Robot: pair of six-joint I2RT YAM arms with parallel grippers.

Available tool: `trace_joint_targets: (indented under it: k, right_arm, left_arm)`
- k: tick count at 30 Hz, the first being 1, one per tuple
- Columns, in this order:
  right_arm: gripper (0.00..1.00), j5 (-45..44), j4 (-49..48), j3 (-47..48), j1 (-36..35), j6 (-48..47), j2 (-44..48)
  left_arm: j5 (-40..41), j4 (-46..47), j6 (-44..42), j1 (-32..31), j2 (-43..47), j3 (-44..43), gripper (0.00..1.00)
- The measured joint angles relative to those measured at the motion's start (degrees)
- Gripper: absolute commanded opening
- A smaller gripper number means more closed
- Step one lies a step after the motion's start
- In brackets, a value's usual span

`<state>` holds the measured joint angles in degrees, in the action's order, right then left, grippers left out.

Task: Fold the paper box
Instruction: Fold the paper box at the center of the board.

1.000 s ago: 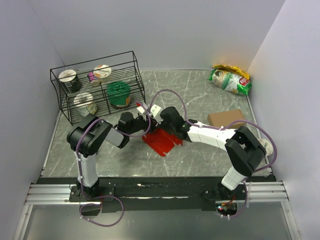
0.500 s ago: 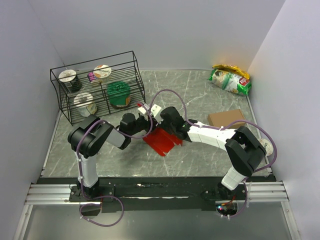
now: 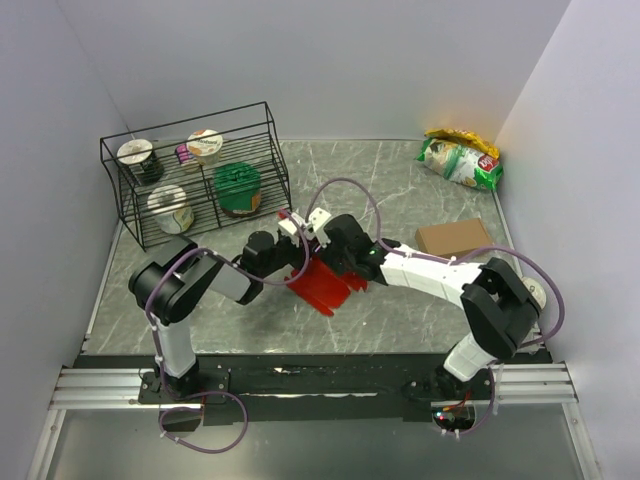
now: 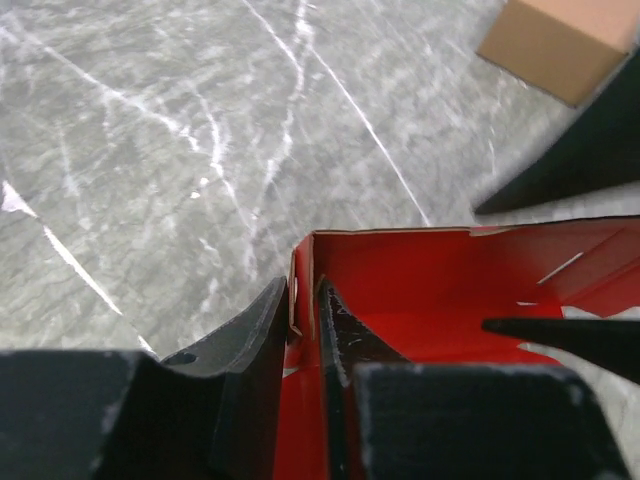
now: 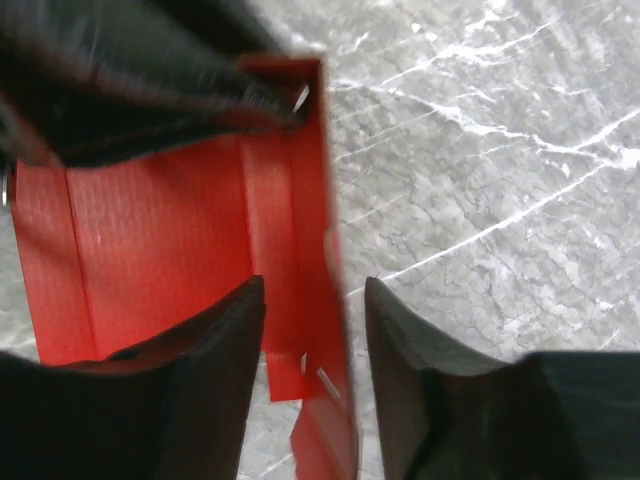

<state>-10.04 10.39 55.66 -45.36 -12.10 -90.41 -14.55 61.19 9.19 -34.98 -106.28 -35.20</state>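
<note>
Grey marbled table (image 3: 420,200) fills the booth, and near its middle sits the paper box (image 3: 322,282), half raised. On it the left gripper (image 4: 303,292) has tightened, jaws clamped on one upright wall. The right gripper (image 5: 313,292) has just sprung apart and straddles a flap without gripping; I'd guess it will regrip for the next crease.

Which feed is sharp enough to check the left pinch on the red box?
Left wrist: bright red thin card box wall crisp, left gripper fingers soft. Right wrist: box edge smeared, grey marble table sharp. Top external: even light, arms hide pinch.
</note>
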Motion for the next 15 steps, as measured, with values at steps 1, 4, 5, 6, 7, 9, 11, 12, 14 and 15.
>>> trace_joint_targets:
  k: [1, 4, 5, 6, 7, 9, 11, 12, 14, 15]
  right_arm:
    - [0.68, 0.02, -0.09, -0.15, 0.07, 0.59, 0.39]
    - [0.73, 0.63, -0.26, -1.44, 0.70, 2.08, 2.58]
    - [0.73, 1.01, -0.28, -2.23, 1.05, 2.73, 3.74]
    - [0.74, 1.27, -0.22, -2.75, 1.42, 3.34, 4.63]
    - [0.75, 1.68, -0.35, -3.39, 1.92, 3.98, 5.77]
    - [0.75, 2.49, -0.52, -4.94, 3.17, 5.46, 8.63]
    - [0.76, 3.26, -0.74, -6.75, 4.35, 7.10, 12.22]
    - [0.76, 3.61, -0.74, -7.37, 4.79, 8.04, 13.62]
    - [0.76, 4.11, -0.94, -8.52, 6.03, 10.73, 16.94]
    - [0.76, 4.13, -0.92, -8.87, 6.49, 12.59, 18.51]
  left_arm:
    - [0.07, -0.09, -0.74, -0.35, 0.31, 0.28, 0.04]
    - [0.81, -1.22, -2.12, -1.79, 0.98, 0.39, 0.03]
    - [1.44, -1.57, -2.60, -2.25, 1.36, 0.61, 0.03]
    - [1.95, -1.62, -2.75, -2.49, 1.66, 0.92, 0.03]
    - [2.54, -1.70, -2.93, -2.78, 2.14, 1.46, 0.03]
    - [3.52, -1.70, -3.02, -3.08, 2.95, 2.45, 0.02]
    - [4.72, -1.70, -3.04, -3.32, 3.72, 3.41, 0.02]
    - [5.38, -1.73, -3.06, -3.43, 3.98, 3.74, 0.02]
    - [6.97, -1.86, -3.15, -3.91, 4.61, 4.37, 0.02]
    - [8.20, -1.97, -3.32, -4.33, 5.03, 4.72, 0.02]
